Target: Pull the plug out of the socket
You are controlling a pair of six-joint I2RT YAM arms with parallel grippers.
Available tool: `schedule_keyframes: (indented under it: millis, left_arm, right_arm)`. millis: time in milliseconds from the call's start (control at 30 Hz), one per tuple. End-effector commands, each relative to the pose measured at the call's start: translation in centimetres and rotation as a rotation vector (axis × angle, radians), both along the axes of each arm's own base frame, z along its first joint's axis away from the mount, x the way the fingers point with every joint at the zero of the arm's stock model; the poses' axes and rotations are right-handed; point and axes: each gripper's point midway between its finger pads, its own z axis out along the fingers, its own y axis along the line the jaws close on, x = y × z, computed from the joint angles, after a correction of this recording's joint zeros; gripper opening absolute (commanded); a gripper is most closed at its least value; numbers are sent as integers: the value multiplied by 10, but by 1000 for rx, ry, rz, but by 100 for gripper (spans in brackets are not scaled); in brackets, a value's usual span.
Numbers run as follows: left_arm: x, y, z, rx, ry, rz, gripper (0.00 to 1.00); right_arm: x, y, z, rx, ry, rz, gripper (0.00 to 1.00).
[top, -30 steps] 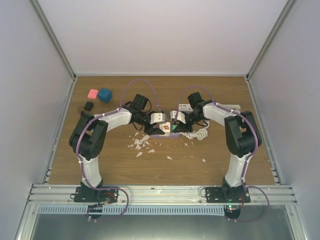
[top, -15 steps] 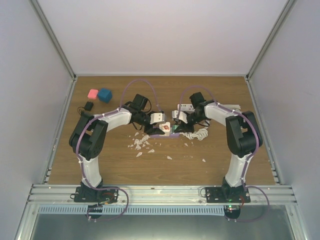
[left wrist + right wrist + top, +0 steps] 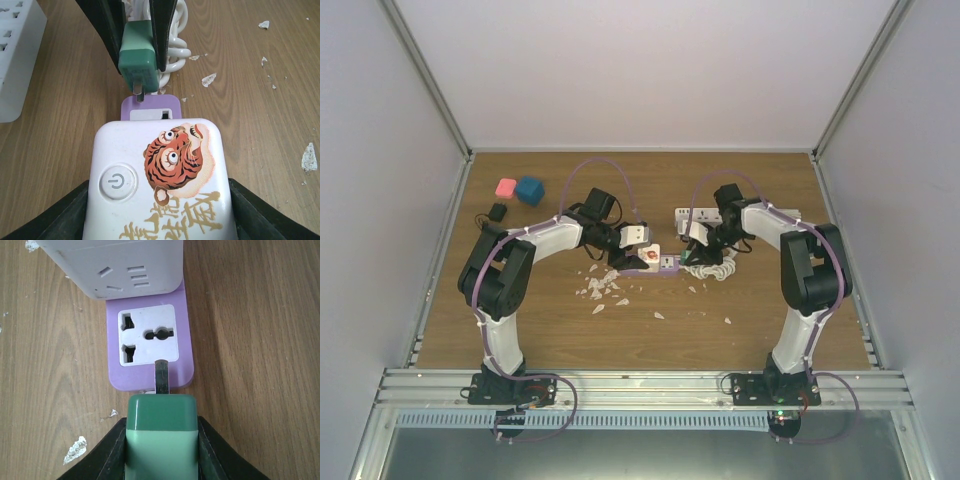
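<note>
**Plug out of the socket, both grippers gripping**

Take the purple-framed socket (image 3: 147,335) as your reference. It sticks out from one end of a white tiger-print box (image 3: 157,175), which has a round power button on top.

Your left gripper (image 3: 157,212) is clamped on that box, with one black finger pressed against each side of it.

Your right gripper (image 3: 161,445) is closed on the green plug (image 3: 161,427), squeezing it between its two fingers (image 3: 162,30). The plug sits just in front of the socket. Its metal prongs (image 3: 138,90) are bare and outside the holes. In the right wrist view one prong lies over the lower edge of the socket's white face. The three openings in that face show dark with nothing in them.

A coiled white cable (image 3: 177,42) lies directly behind the plug, on the side away from the socket. In the top view, a white power strip (image 3: 692,214) lies just beyond the socket, toward the far wall. White scraps (image 3: 600,290) are scattered on the wooden table (image 3: 760,330), nearer the arm bases than the socket. Well off to the socket's left there are a pink cube (image 3: 505,187), a blue cube (image 3: 530,190) and a small black object (image 3: 497,212).
</note>
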Motion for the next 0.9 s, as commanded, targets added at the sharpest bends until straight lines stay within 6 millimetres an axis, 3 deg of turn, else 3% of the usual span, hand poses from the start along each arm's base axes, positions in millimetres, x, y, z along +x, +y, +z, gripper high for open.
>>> schedule_keyframes:
  millis: [0, 67, 233, 367, 400, 633, 867]
  left_arm:
    - [-4, 26, -30, 125, 66, 60, 37]
    - [-1, 22, -22, 104, 58, 59, 43]
    - [10, 15, 3, 52, -9, 58, 72]
    - [22, 9, 35, -15, -102, 79, 89]
    - [24, 8, 44, -33, -119, 86, 98]
    - [18, 11, 111, -145, -431, 29, 99]
    - [8, 17, 142, -117, -748, -37, 99]
  right_arm:
    - [-3, 0, 13, 11, 20, 0, 16]
    - [2, 0, 21, 33, 25, -22, 16]
    - [18, -5, 37, 79, 45, -80, 17]
    - [23, -5, 49, 102, 58, -99, 17]
    - [23, -5, 51, 104, 61, -104, 17]
    - [25, 9, 89, 201, 131, -130, 18]
    - [15, 38, 121, 318, 323, -117, 19]
